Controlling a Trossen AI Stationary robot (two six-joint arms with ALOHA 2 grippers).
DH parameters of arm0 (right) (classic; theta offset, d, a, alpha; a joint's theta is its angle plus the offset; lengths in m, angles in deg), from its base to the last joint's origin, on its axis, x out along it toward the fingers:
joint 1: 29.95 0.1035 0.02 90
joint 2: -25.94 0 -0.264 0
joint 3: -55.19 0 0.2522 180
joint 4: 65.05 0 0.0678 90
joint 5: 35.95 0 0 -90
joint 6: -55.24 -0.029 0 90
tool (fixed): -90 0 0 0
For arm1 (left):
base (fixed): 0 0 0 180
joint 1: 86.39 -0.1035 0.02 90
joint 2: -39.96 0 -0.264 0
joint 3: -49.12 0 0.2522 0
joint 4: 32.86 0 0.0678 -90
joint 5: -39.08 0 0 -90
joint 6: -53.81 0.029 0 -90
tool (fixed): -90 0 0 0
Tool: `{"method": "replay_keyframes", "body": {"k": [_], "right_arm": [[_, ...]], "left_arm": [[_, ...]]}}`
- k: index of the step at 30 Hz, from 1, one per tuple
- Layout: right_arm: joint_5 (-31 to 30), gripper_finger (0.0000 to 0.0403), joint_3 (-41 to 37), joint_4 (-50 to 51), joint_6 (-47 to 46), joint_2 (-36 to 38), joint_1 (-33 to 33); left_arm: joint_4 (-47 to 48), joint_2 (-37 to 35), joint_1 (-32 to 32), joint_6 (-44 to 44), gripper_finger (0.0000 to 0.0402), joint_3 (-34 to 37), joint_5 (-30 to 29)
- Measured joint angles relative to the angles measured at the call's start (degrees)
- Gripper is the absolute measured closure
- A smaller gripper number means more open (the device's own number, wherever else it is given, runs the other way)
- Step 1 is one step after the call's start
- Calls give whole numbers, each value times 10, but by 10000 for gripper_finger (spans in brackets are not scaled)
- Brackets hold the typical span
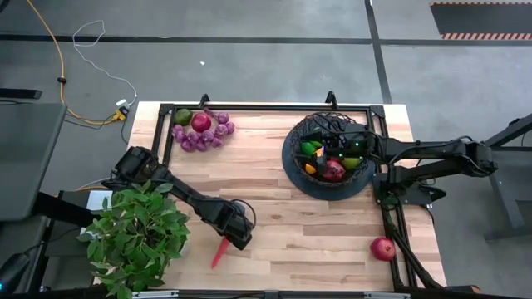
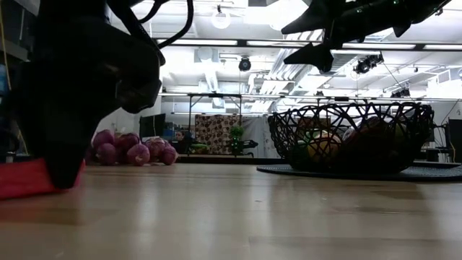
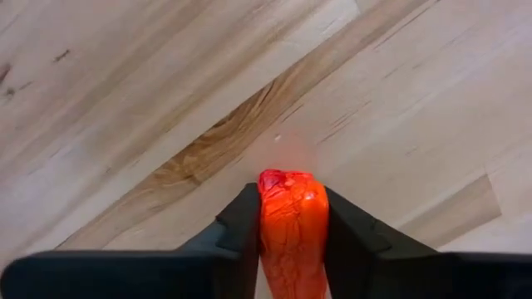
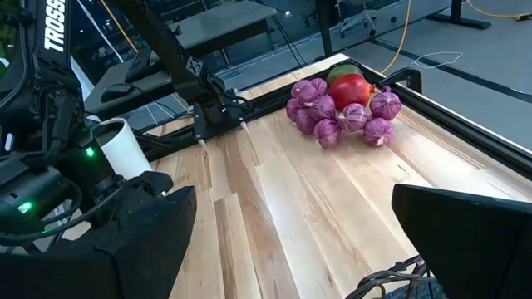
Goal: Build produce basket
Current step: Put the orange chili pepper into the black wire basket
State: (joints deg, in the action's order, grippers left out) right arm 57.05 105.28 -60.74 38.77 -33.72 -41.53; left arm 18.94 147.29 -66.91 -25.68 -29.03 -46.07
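A red chilli pepper (image 1: 220,252) lies on the wooden table near its front left. My left gripper (image 1: 235,236) points down over the chilli's far end and is shut on it (image 3: 290,218). The black wire basket (image 1: 293,159) stands at the far right on a dark round base and holds several fruits. My right gripper (image 1: 326,135) hangs open above the basket, touching nothing. Purple onions (image 1: 204,134) with a red apple (image 1: 201,122) and a green fruit (image 1: 183,117) lie at the far left. My left gripper pinches the chilli near one end (image 3: 288,189) between its two fingers (image 3: 243,218), one on each long side. The fingers come from above, pointing down, and lie across the chilli. The chilli (image 2: 25,179) rests on the table.
A leafy potted plant (image 1: 137,237) stands at the near left edge, close beside my left arm. A second red apple (image 1: 382,247) lies at the near right. A black frame (image 1: 249,107) runs along the table's far edge. Bare wood lies in the middle.
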Motion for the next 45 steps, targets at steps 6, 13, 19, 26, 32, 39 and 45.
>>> {"method": "replay_keyframes", "body": {"k": [6, 13, 19, 26, 32, 39, 45], "right_arm": [[0, 18, 0, 2, 0, 0, 0], [0, 18, 0, 2, -1, 0, 0], [0, 18, 0, 2, -2, 0, 0], [0, 18, 0, -3, -29, 0, 0], [0, 18, 0, -32, -73, 0, 0], [1, 18, 0, -79, -76, 0, 0], [6, 18, 0, -104, -75, 0, 0]], "left_arm": [[9, -30, -26, 65, 306, 2, -8], [37, -102, -104, 198, 284, 1, -67], [12, -205, -206, 352, 294, 1, -141], [-102, -327, -321, 503, 294, 1, -192], [-282, -385, -372, 590, 297, 29, -162], [-580, -417, -393, 607, 296, 185, -45], [-687, -417, -398, 604, 296, 270, 3]]}}
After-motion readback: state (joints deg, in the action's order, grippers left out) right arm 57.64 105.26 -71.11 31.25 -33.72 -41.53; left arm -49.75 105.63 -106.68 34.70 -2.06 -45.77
